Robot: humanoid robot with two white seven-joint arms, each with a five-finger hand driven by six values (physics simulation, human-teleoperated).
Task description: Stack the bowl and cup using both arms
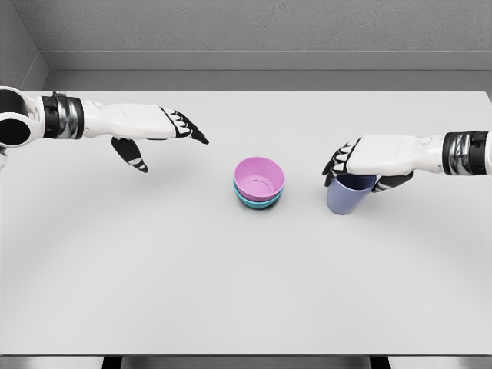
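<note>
Cup (350,197) upright, right hand (367,159) gripping its rim, left hand (154,127) open

My work surface was a broad, pale grey table (154,269) with a plain matte top. Near its middle sat a teal bowl (257,203) directly on the top, with a pink bowl (259,179) nested inside it. Just to the right of that pair, and apart from it, a periwinkle-blue cup (348,197) stood upright on the surface, its mouth upward. The table's front edge ran along the bottom of my view
</note>
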